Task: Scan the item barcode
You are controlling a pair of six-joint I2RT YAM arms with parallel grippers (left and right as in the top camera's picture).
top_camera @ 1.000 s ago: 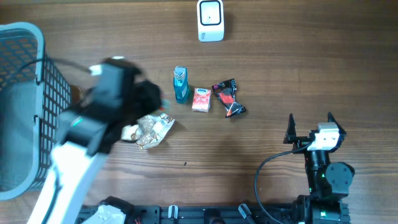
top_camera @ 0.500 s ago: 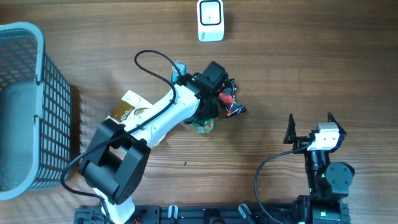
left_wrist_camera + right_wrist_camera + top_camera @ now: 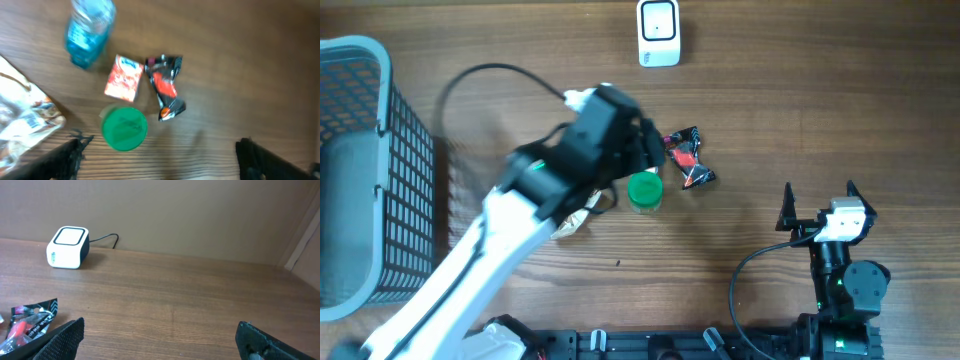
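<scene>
left claw [image 3: 162, 150] – fingers spread wide, empty | right claw [image 3: 817, 205] – spread wide, empty, well apart | just set down: round green-lidded tub [image 3: 124, 128], upright on table just ahead of left claw, no long axis from above, left arm nearer | count – one each: tub, white box scanner [image 3: 659, 32], blue plastic bottle [image 3: 90, 30], red paper packet [image 3: 124, 77], black-red foil wrapper [image 3: 165, 87], crinkled pale bag [image 3: 25, 120], blue-grey mesh basket [image 3: 415, 160]

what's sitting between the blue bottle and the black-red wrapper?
A small red packet, between the blue bottle and the black-red wrapper; left wrist view shows it.
</scene>
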